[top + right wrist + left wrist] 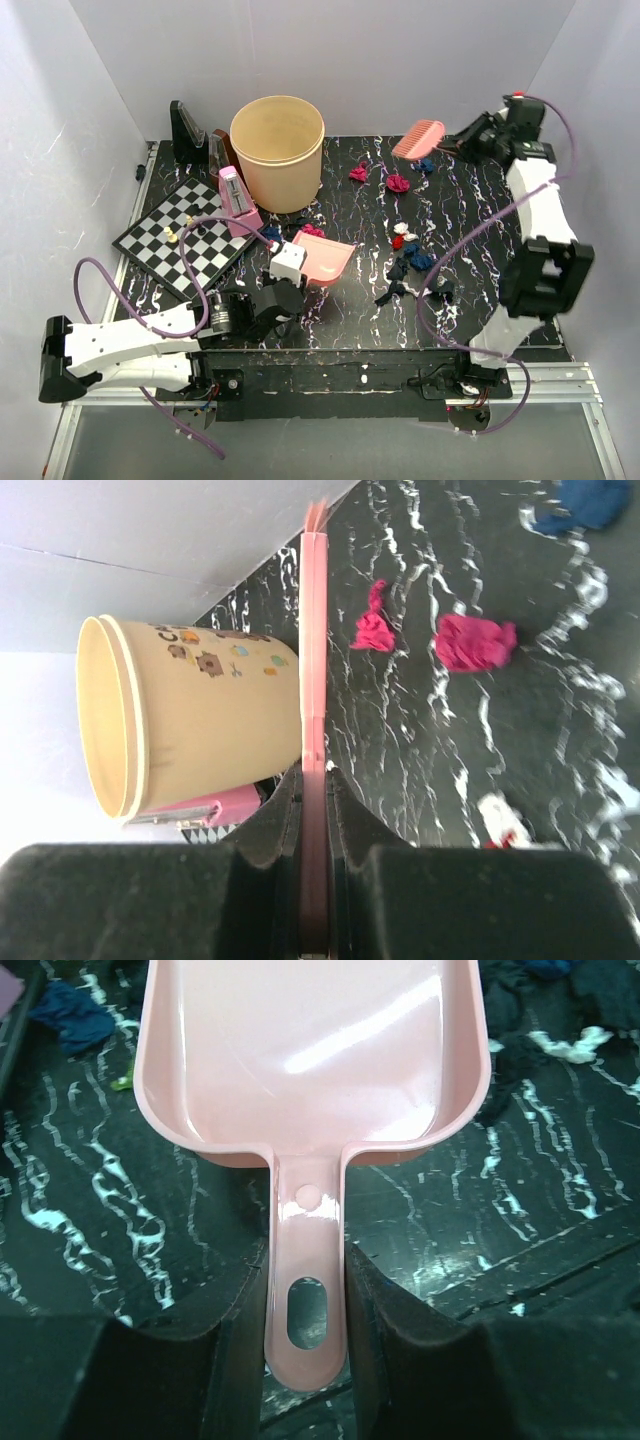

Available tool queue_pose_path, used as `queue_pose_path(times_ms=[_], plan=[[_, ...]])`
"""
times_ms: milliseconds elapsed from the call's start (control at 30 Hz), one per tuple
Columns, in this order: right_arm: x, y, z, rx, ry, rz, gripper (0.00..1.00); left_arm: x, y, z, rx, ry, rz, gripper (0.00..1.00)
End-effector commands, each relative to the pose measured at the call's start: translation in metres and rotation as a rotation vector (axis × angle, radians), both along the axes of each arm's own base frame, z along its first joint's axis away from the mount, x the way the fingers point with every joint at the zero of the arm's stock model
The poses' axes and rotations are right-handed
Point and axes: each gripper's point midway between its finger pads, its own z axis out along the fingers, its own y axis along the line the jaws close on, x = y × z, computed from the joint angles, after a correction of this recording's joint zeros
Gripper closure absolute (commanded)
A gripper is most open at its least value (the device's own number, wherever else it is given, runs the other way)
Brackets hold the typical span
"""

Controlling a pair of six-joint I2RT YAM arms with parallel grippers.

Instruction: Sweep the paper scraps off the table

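Several paper scraps lie on the black veined table (350, 315): two magenta ones (397, 183) and a navy one (425, 165) at the back, and a mixed cluster (408, 250) at the centre right. My left gripper (284, 266) is shut on the handle of the pink dustpan (326, 258), which is held above the table with its mouth towards the scraps. In the left wrist view the gripper (307, 1330) clamps that handle, and the pan (310, 1050) looks empty. My right gripper (456, 143) is shut on the pink brush (420, 138), held above the back scraps. The right wrist view shows the gripper (314, 790), the brush (314, 630) edge-on and a magenta scrap (474, 643).
A beige bucket (277, 150) stands at the back centre-left. A chessboard (185, 238) with a few pieces lies at the left, and a pink metronome (238, 200) stands beside it. Dark objects (187, 130) stand in the back left corner. White walls enclose the table.
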Motion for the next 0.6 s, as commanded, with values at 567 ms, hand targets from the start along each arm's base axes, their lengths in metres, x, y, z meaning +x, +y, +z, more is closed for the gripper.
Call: queue_pose_path(times_ms=[567], plan=[[0.139,0.092,-0.136,0.158,0.267,-0.105,0.99,0.022,0.094,0.064,0.143,-0.124,0.218,1.0]])
